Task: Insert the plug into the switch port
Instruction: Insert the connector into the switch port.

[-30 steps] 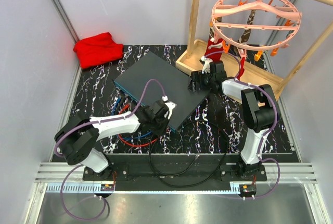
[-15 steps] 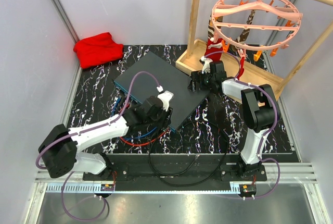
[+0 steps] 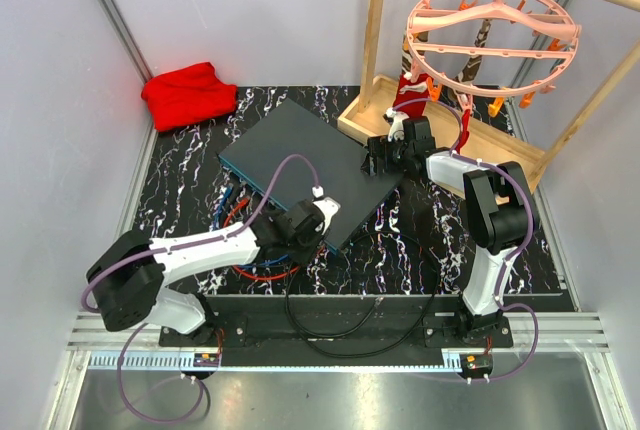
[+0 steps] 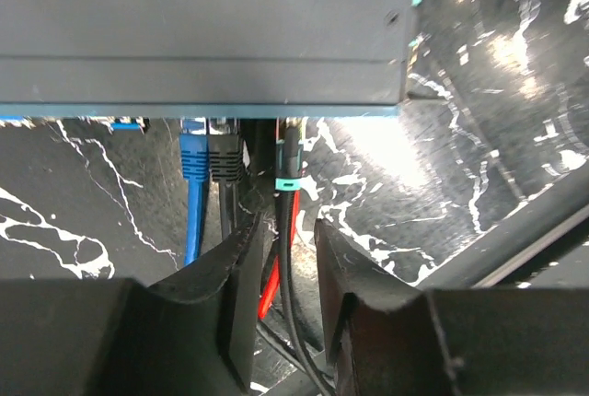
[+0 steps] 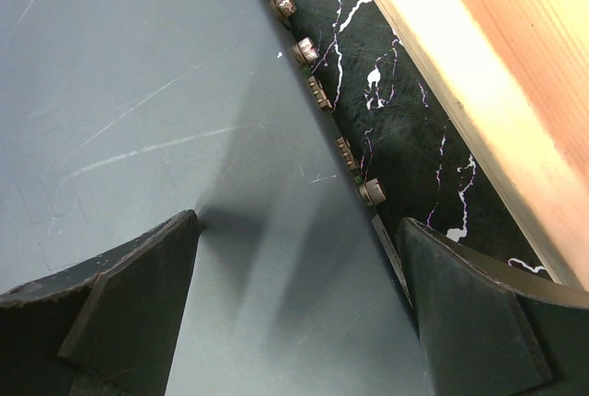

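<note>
The switch (image 3: 300, 155) lies slantwise on the black marble mat, its teal front edge (image 4: 202, 112) facing the left arm. A black plug (image 4: 287, 143) with a teal band sits at that edge, beside a blue plug (image 4: 193, 155) and another black plug (image 4: 225, 155). Its black cable (image 4: 290, 198) runs back between the fingers of my left gripper (image 4: 283, 230), which stand a little apart with a gap on each side of the cable. My right gripper (image 5: 299, 221) is open wide over the switch's (image 5: 138, 92) back right corner.
Red, blue and black cables (image 3: 258, 262) loop on the mat below the switch's front edge. A wooden tray (image 3: 372, 122) with its rack stands right behind the right gripper (image 3: 378, 158). A pink hanger (image 3: 490, 35) hangs overhead and a red cloth (image 3: 188, 95) lies back left.
The left arm's elbow swung out to the left and partly back, and its gripper ended slightly nearer, still at the switch's front edge. The right arm has not moved.
</note>
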### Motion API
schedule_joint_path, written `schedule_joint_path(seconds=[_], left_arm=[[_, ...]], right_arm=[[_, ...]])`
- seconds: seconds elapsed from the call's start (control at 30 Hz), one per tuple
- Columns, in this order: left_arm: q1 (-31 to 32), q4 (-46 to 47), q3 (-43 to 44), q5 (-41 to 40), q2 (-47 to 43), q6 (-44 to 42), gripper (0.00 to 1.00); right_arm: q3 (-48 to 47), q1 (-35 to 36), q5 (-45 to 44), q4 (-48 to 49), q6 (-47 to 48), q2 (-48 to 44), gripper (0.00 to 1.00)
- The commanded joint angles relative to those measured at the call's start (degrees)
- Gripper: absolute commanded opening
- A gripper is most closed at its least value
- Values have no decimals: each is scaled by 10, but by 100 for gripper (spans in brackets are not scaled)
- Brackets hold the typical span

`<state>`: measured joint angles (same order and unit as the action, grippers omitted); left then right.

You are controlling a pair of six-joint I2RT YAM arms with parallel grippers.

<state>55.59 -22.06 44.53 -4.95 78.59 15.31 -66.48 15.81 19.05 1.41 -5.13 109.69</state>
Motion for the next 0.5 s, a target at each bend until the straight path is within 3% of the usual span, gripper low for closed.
schedule_joint_path(seconds=[0.0,0.47], left_arm=[[3,-6,27,0,18,-1,32],[2,-21,49,-9,61,2,26]], right_arm=[[-9,18,41,-32,-9,12,97],[-8,18,39,-32,-10,14,97]])
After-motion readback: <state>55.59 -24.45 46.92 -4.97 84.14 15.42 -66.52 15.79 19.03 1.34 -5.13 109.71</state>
